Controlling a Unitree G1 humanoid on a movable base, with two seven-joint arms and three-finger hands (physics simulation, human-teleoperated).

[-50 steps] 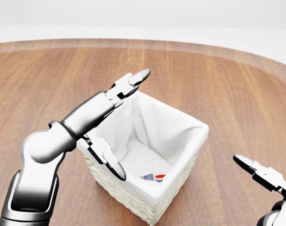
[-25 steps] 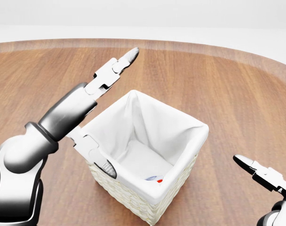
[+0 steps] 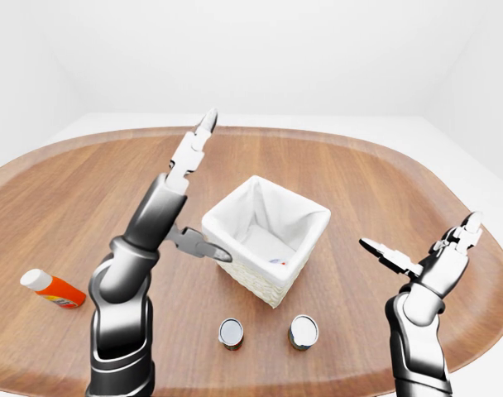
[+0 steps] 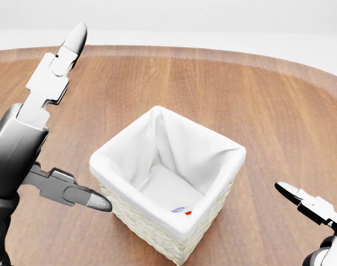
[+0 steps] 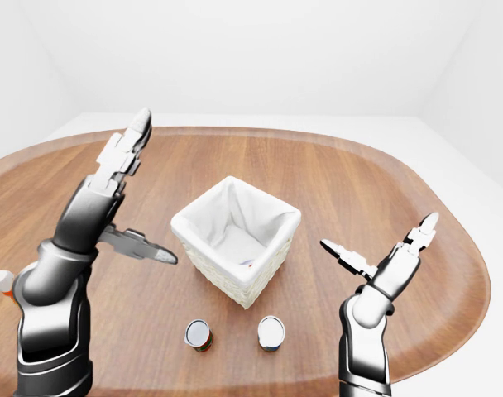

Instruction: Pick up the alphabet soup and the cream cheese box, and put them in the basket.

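The white-lined wicker basket (image 4: 146, 230) stands in the middle of the round wooden table. At its bottom lies a small white item with red and blue marks (image 4: 183, 211), mostly hidden by the rim; I cannot tell what it is. Two cans stand upright below the basket in the eye views, a red-labelled one (image 5: 198, 336) on the left and another (image 5: 270, 332) on the right. My left hand (image 4: 91, 117) is open, left of the basket, fingers spread wide and holding nothing. My right hand (image 3: 419, 231) is open and empty at the lower right.
An orange-red bottle with a white cap (image 3: 51, 289) lies on its side near the table's left edge in the left-eye view. The table's rim (image 3: 483, 248) curves close behind my right hand.
My left hand has swung left and up from over the basket's left corner, so it now stands off the basket. The right hand and the basket have not moved.
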